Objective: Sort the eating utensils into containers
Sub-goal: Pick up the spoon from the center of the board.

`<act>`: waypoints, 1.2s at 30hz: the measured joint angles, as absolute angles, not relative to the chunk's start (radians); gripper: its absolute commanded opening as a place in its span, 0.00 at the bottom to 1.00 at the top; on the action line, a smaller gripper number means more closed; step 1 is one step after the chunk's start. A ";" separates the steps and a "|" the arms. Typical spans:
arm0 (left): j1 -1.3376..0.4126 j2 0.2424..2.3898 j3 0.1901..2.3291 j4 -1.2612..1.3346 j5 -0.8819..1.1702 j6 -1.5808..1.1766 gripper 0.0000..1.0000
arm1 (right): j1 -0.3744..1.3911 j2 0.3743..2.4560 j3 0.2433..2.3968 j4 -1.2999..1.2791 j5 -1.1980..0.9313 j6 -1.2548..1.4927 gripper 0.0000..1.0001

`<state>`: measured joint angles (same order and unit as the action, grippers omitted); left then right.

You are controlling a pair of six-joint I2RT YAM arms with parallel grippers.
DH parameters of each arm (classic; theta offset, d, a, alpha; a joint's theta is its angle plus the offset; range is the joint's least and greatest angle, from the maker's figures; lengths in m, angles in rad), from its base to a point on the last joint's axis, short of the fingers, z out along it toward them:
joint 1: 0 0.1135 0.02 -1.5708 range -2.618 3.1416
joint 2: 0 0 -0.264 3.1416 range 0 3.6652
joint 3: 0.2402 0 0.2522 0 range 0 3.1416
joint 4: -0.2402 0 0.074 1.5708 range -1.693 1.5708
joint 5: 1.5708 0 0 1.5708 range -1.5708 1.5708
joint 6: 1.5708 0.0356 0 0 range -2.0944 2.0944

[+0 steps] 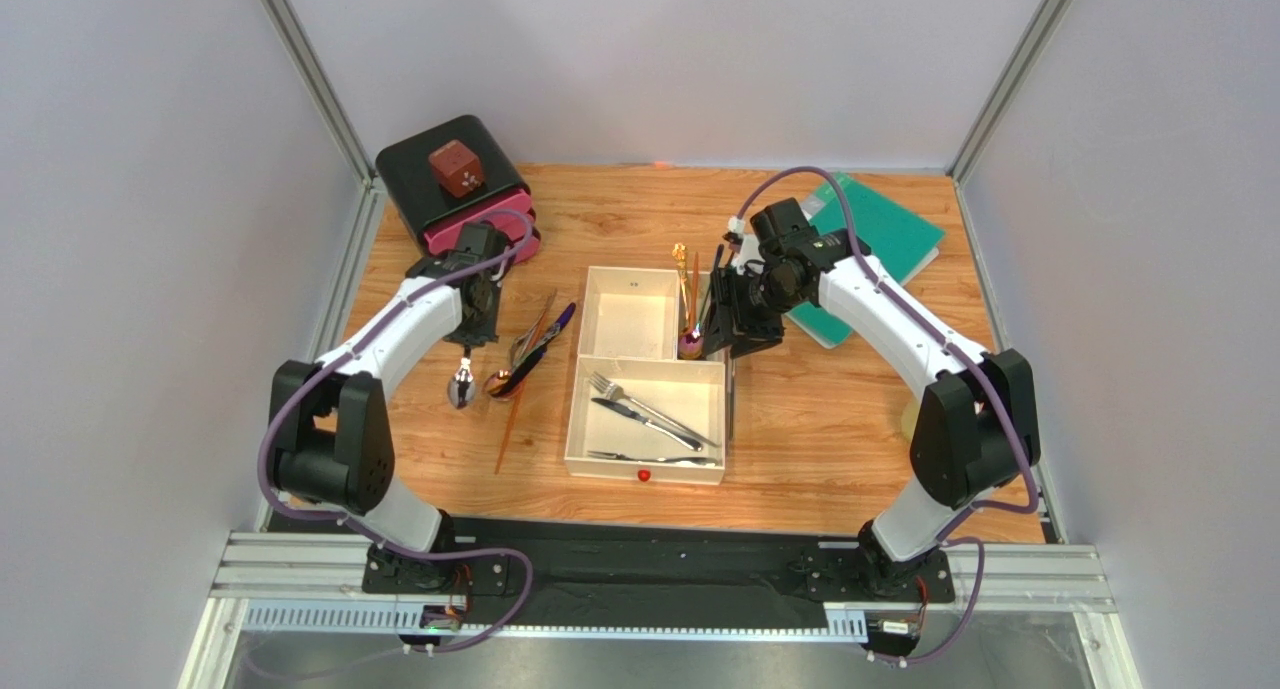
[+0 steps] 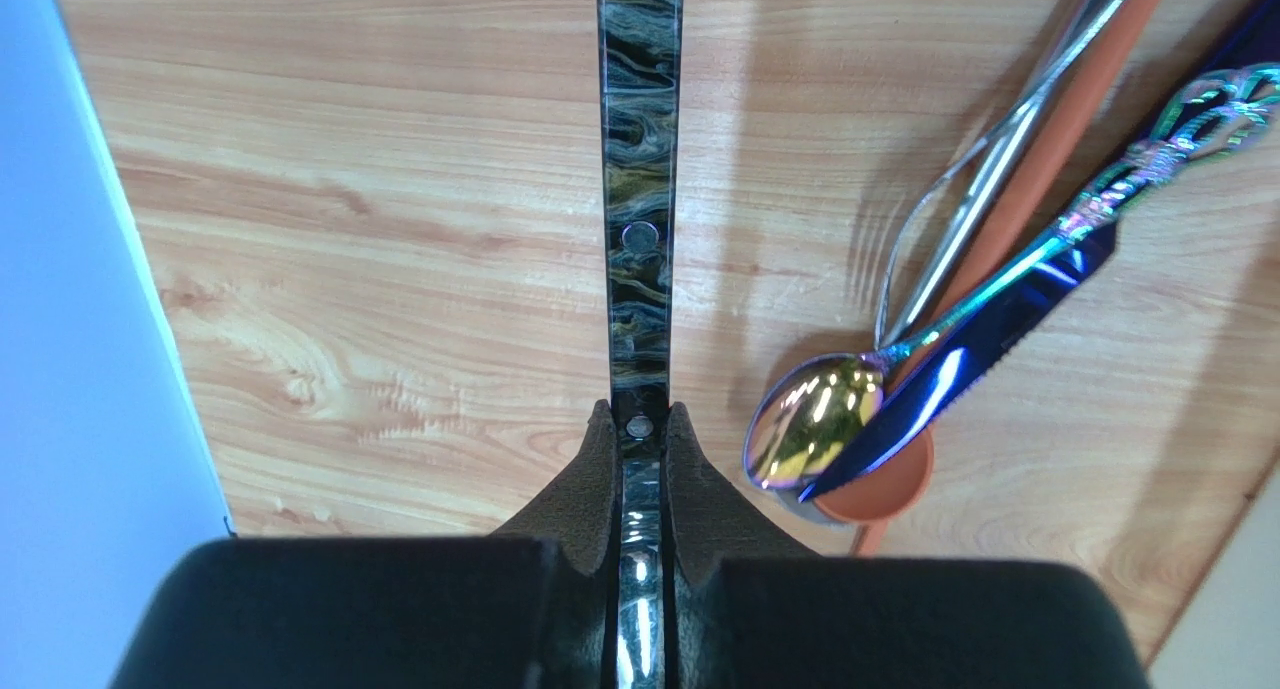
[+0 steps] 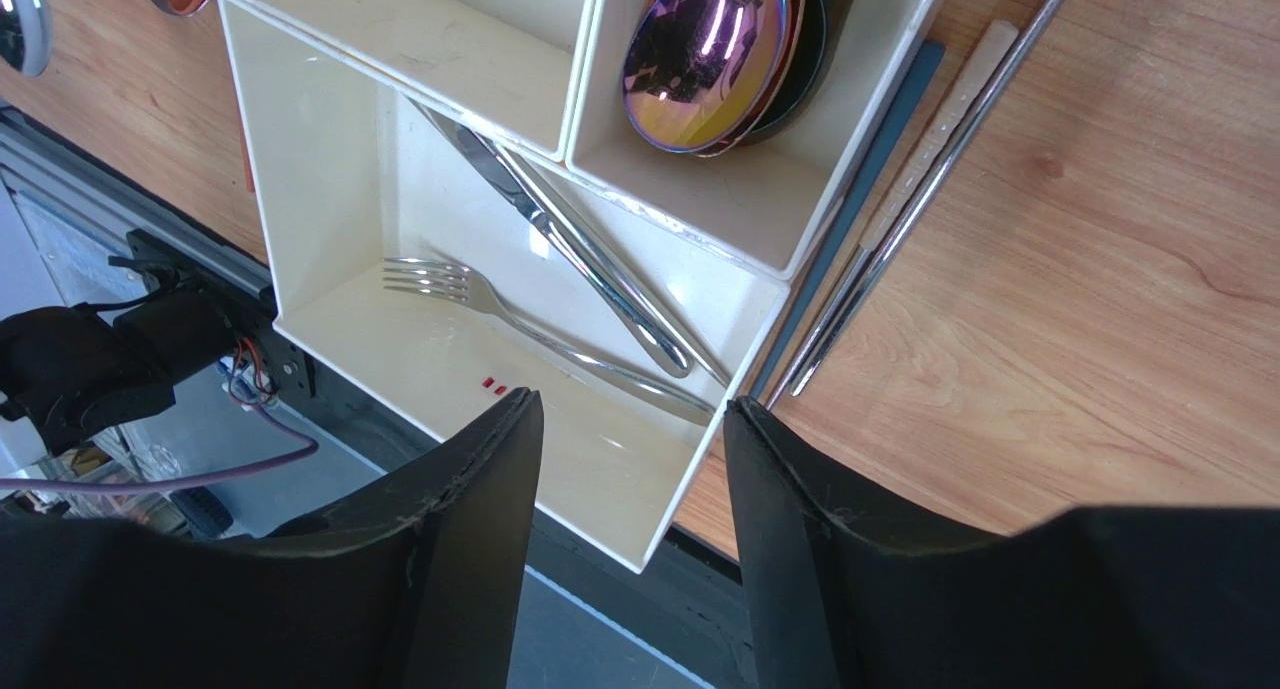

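Note:
My left gripper [image 2: 640, 419] is shut on a utensil with a dark marbled handle [image 2: 640, 194], which runs straight ahead just over the wood. From above, that gripper [image 1: 469, 362] hangs left of the tray, a shiny spoon bowl [image 1: 460, 388] showing below it. Beside it lie an iridescent spoon [image 2: 819, 419], a blue knife [image 2: 962, 352], an orange spoon [image 2: 887, 494] and a silver fork [image 2: 962, 194]. The cream-white tray [image 1: 574, 419] holds a fork [image 3: 451, 287] and knife [image 3: 556, 239] in its large compartment, and a purple spoon [image 3: 706, 37] in a small one. My right gripper [image 3: 631, 419] is open, empty, above the tray [image 1: 718, 329].
A black box with pink drawers [image 1: 451, 179], a brown cube on top, stands at the back left. A green book [image 1: 879, 239] lies at the back right. Silver chopsticks [image 3: 917, 179] lie on the wood along the tray's right side. An orange stick [image 1: 505, 431] lies left of the tray.

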<state>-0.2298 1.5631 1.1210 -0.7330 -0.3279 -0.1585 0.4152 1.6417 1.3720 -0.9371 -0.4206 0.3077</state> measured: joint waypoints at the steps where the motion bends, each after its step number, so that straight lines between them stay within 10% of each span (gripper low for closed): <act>1: -0.230 1.544 1.121 -0.738 -0.327 -0.159 0.00 | 0.415 1.641 1.371 -0.937 -0.418 0.309 0.52; 12: -0.361 1.242 1.121 -0.729 -0.294 -0.105 0.00 | 0.411 1.552 1.275 -0.910 -0.323 0.371 0.53; 36: -0.587 1.401 1.325 -0.649 -0.220 -0.215 0.00 | 0.361 1.394 1.198 -0.738 -0.261 0.484 0.52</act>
<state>-0.5869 1.4010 1.3251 -0.6491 -0.2195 -0.2146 0.3614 1.3945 1.1984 -0.7383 -0.2611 0.4843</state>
